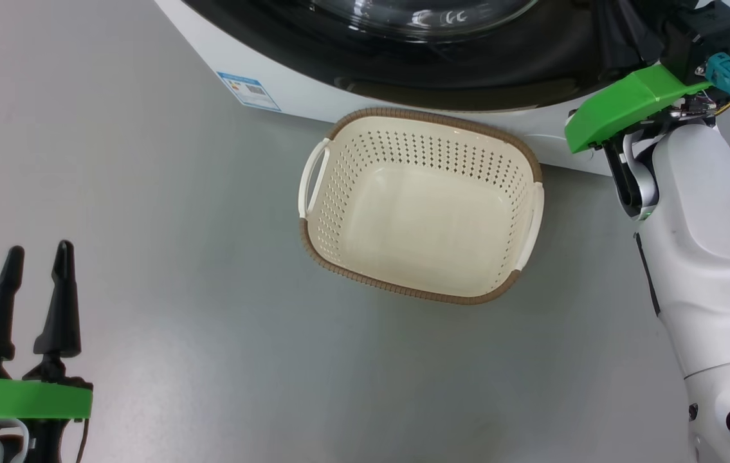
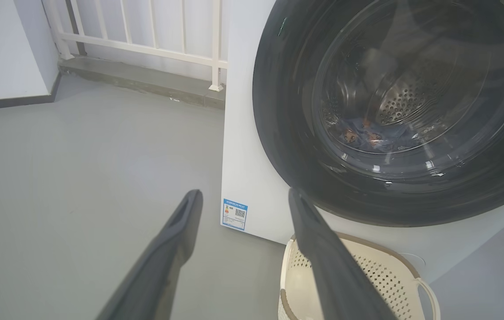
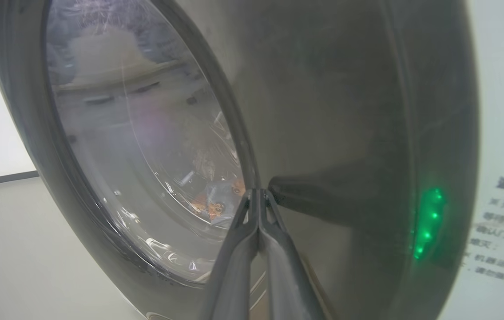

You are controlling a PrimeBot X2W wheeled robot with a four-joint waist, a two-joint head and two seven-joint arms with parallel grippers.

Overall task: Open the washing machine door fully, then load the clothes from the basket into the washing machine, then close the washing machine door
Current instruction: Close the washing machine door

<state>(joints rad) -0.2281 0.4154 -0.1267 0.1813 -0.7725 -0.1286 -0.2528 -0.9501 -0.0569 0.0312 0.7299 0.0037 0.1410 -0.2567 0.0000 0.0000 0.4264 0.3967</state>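
Right tool [image 3: 258, 192] clenched, tips at the door [image 3: 345, 111] rim, clothes [image 3: 216, 202] showing through it just left of them, left tool [image 1: 40, 249] released, basket [image 1: 332, 206] off to its right.

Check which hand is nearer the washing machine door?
Right. The right hand, shut, touches the washing machine door at its black rim. The left hand, open, hangs over the floor left of the basket, clear of the door.

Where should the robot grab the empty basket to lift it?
Probably the looped white handle on the left side of the basket, from above. It sits upright and open, the loop leaves a finger gap, and the open left gripper is on that side.
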